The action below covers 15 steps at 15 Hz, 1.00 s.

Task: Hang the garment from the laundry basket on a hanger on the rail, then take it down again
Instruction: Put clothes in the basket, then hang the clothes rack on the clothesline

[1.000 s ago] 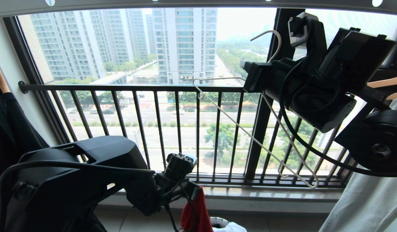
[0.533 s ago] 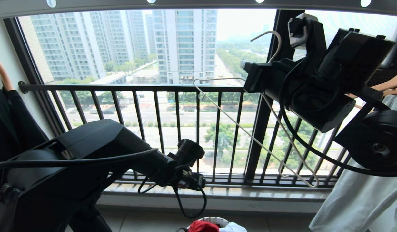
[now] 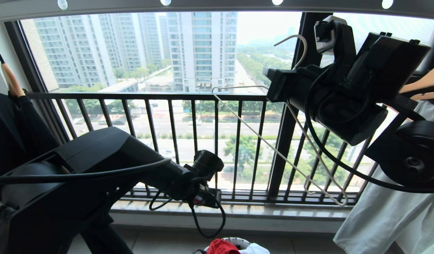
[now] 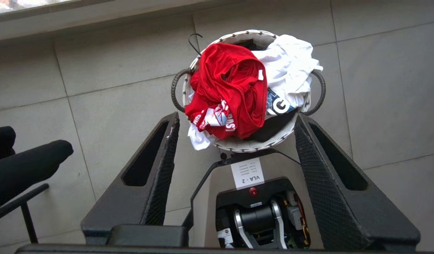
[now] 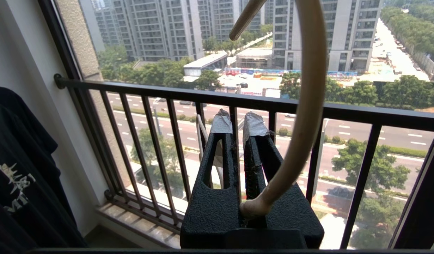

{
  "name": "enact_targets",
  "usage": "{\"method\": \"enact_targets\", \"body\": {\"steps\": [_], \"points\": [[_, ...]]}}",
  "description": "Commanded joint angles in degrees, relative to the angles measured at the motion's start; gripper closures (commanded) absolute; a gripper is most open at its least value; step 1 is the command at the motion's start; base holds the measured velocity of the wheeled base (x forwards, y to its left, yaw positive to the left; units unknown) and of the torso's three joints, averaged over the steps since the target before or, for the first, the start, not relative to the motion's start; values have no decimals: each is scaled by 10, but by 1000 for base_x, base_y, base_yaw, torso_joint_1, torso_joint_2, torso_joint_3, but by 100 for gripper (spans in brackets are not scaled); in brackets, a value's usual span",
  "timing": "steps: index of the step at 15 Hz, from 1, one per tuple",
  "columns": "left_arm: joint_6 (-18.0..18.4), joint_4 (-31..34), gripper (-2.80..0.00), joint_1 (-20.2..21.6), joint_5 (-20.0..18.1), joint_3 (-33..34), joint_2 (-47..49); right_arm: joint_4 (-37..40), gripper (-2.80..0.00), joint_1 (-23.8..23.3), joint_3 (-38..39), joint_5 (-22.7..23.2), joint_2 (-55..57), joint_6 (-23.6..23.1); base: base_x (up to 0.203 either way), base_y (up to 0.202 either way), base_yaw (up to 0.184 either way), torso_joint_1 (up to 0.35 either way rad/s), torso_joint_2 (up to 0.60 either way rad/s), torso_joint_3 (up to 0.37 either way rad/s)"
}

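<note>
Two claws are at work for us here. Our right claw (image 5: 238, 123) is raised high, its taped fingers (image 5: 221, 124) pressed together on the neck of the hanger (image 3: 273, 151). The off-white wire triangle hangs tilted from that grip, with its long bottom edge slanting down and away towards the right, from just left of the claw to a far corner well below it. Its curved hook (image 5: 308, 88) arches up over the claw, short of the rail (image 3: 217, 4), the pale holed bar that runs above both arms.

Our left claw (image 4: 234, 121) points down at a slant towards the floor, its two black fingers (image 4: 160, 155) spread wide and holding nothing. Directly below the gap between them sits the laundry basket (image 4: 238, 144), small and round with a woven pale rim and dark loop handles. The garment (image 4: 231, 91) lies crumpled in a heap on top of it, so we cannot tell which way it runs; it is bright red, with a small white neck label facing up and a patch of white lettering folded toward the claw's side. A white shirt (image 4: 291, 63) with a dark print is bunched just beside it in the same basket.
</note>
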Motion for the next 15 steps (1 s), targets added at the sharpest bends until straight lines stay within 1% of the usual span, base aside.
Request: {"method": "enact_targets", "body": {"steps": [1,3,5,8,10,13,15], "points": [[0,1,0,0,1,7,-26,-4,0,0,7,0,2,0,0,0,0,0,0,0],[1,7,0,0,1,12,-70,-5,0,1,11,0,2,0,0,0,0,0,0,0],[2,35,0,0,1,14,-124,-5,0,0,14,0,2,-2,0,0,0,0,0,0],[4,74,0,0,1,15,-206,-5,0,3,24,2,-4,-17,0,0,0,0,0,0],[8,97,0,0,1,14,-255,-5,0,16,34,2,-23,-17,0,0,0,0,0,0],[9,104,0,1,1,15,-320,-5,0,37,47,-1,-35,-18,0,0,0,0,0,0],[7,102,0,0,-1,15,-354,-15,0,40,48,-10,-43,-24,0,0,0,0,0,0]]}}
